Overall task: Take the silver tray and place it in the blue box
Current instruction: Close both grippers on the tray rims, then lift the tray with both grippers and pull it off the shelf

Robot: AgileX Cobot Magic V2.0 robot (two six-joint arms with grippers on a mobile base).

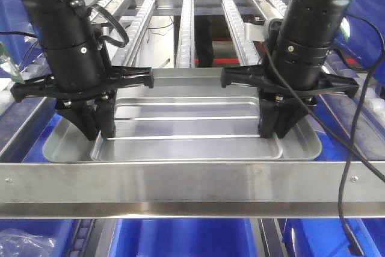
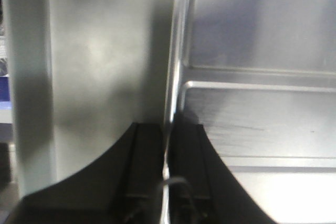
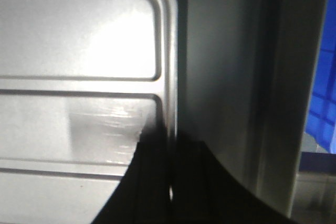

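Gripping: left gripper (image 1: 99, 134) and right gripper (image 1: 274, 134) both clamped on dull silver rectangular sheet-metal tray (image 1: 192, 127), apparently over bright-blue plastic box (image 1: 36, 148). Grab done; lowering and release remain.

Matte black all over. Thick cylindrical wrist housings (image 1: 75, 46), ringed with small screw heads and dotted bands. Under each, a wide crossbar (image 1: 283, 79) with ridged, wing-shaped ends. Left gripper (image 1: 96, 126): two blocky fingers tapering downward, silver screws at the base. Right gripper (image 1: 278, 126): same build. Thin black cable (image 1: 115, 28) looped at the left housing; another cable (image 1: 346, 167) hanging near the right one. Close up from the wrist cameras, curved finger backs (image 2: 147, 177), each grooved lengthwise.
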